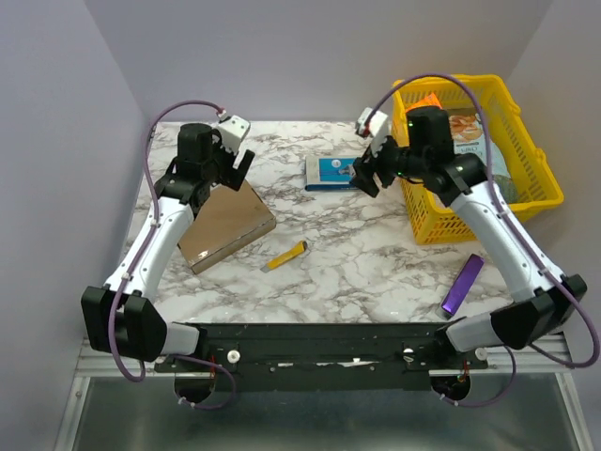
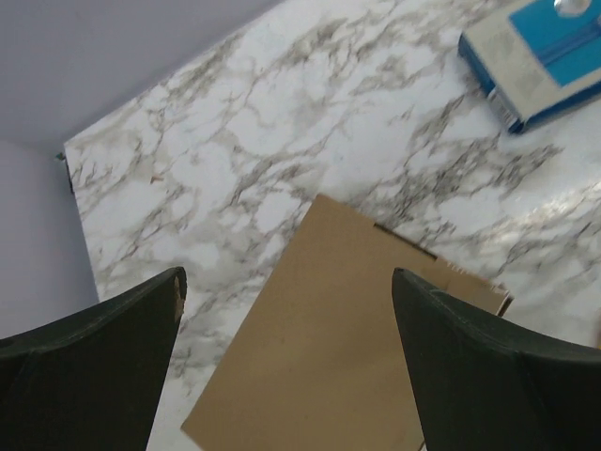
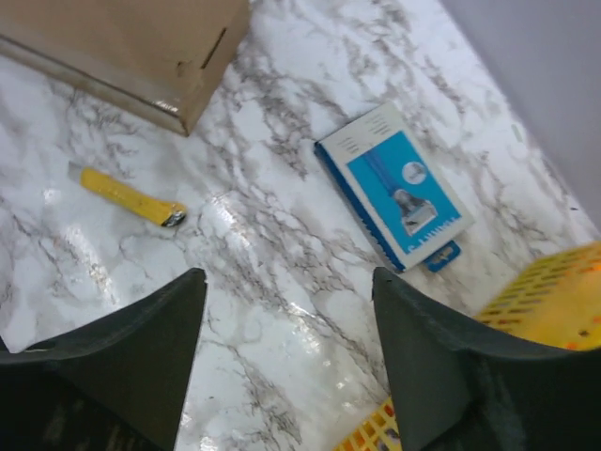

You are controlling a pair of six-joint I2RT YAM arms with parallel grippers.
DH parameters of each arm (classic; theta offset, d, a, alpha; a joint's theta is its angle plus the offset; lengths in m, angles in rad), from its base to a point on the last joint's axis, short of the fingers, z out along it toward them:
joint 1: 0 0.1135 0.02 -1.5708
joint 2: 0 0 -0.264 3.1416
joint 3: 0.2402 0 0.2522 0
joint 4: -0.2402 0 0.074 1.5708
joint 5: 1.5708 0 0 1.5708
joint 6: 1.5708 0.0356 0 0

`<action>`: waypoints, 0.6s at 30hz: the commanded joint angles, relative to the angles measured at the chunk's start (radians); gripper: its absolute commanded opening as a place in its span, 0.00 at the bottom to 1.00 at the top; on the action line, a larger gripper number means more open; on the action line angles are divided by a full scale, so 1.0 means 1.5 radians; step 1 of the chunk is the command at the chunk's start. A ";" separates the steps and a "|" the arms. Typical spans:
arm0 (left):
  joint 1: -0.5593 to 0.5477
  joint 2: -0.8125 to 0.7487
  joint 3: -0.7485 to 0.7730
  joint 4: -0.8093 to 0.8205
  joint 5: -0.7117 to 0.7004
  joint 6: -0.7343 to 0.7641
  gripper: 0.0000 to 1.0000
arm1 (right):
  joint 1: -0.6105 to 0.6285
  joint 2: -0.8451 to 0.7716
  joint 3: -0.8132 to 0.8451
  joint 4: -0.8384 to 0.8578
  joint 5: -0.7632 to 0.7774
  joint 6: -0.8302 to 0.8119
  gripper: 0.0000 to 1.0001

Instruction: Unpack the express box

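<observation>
The marble table (image 1: 376, 272) carries all loose items. The yellow basket (image 1: 441, 224) stands just beside the right gripper (image 3: 286, 277), on its outer side, with printed packets inside.

The express box (image 1: 230, 225) (plain brown cardboard, lid shut) lies flat directly beneath the left gripper (image 2: 286, 282). In the left wrist view its top face fills the gap between the jaws, and its far corner points forward of them. The left gripper hovers above the box without touching it, jaws spread to full width, holding nothing.

The blue box (image 3: 394, 188) with a white label lies flat on the table just ahead of the right gripper and well off to the right of the left gripper. The right gripper hangs above bare marble, jaws wide apart, holding nothing.

The purple bar (image 1: 463, 285) lies behind the right gripper, close to that arm's forearm. The yellow cutter (image 3: 127, 199) lies ahead of the right gripper's left jaw, between it and the near corner of the express box, touching neither.
</observation>
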 commanded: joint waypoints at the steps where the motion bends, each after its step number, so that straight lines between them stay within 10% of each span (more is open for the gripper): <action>1: 0.034 -0.011 -0.074 -0.106 -0.045 0.118 0.99 | 0.049 0.082 -0.029 0.005 -0.039 0.010 0.71; 6: 0.044 -0.063 -0.112 -0.155 0.064 0.087 0.99 | 0.138 0.165 -0.057 0.013 -0.100 -0.124 0.52; 18: 0.023 -0.122 -0.124 -0.157 0.099 0.005 0.99 | 0.207 0.319 -0.080 0.060 -0.195 -0.379 0.58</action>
